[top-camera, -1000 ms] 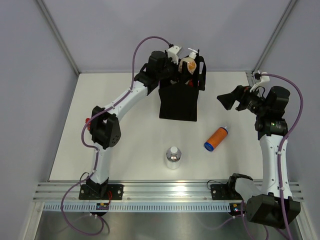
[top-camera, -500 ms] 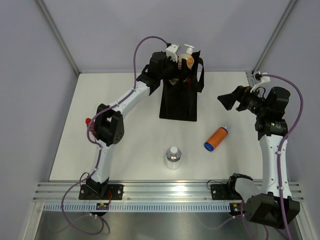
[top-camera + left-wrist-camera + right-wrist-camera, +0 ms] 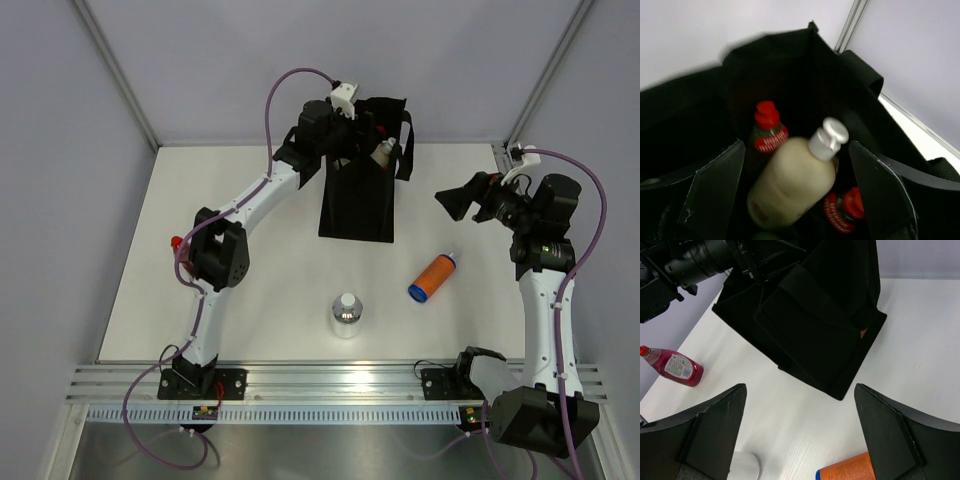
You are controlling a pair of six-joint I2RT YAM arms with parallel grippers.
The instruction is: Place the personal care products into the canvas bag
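The black canvas bag (image 3: pixel 355 205) stands upright at the back of the table. My left gripper (image 3: pixel 358 135) hangs over its mouth, open. In the left wrist view, the cream pump bottle (image 3: pixel 795 182) shows blurred between the spread fingers (image 3: pixel 715 185), apart from both, inside the bag (image 3: pixel 790 60). Two red-capped bottles (image 3: pixel 767 132) lie below it. From above, its pump (image 3: pixel 383 152) shows at the bag's rim. An orange blue-capped bottle (image 3: pixel 432 277), a clear white-capped bottle (image 3: pixel 346 314) and a red bottle (image 3: pixel 176 241) rest on the table. My right gripper (image 3: pixel 455 200) is open and empty, right of the bag.
The right wrist view shows the bag (image 3: pixel 815 330) from the side, the red bottle (image 3: pixel 672 367) at far left, the orange bottle (image 3: pixel 847 472) and the white cap (image 3: pixel 745 467) at the bottom edge. Grey walls enclose the white table (image 3: pixel 260 290).
The left gripper has opened and the cream pump bottle, held at the mouth of the bag before, has dropped down into it. The right arm has not moved.
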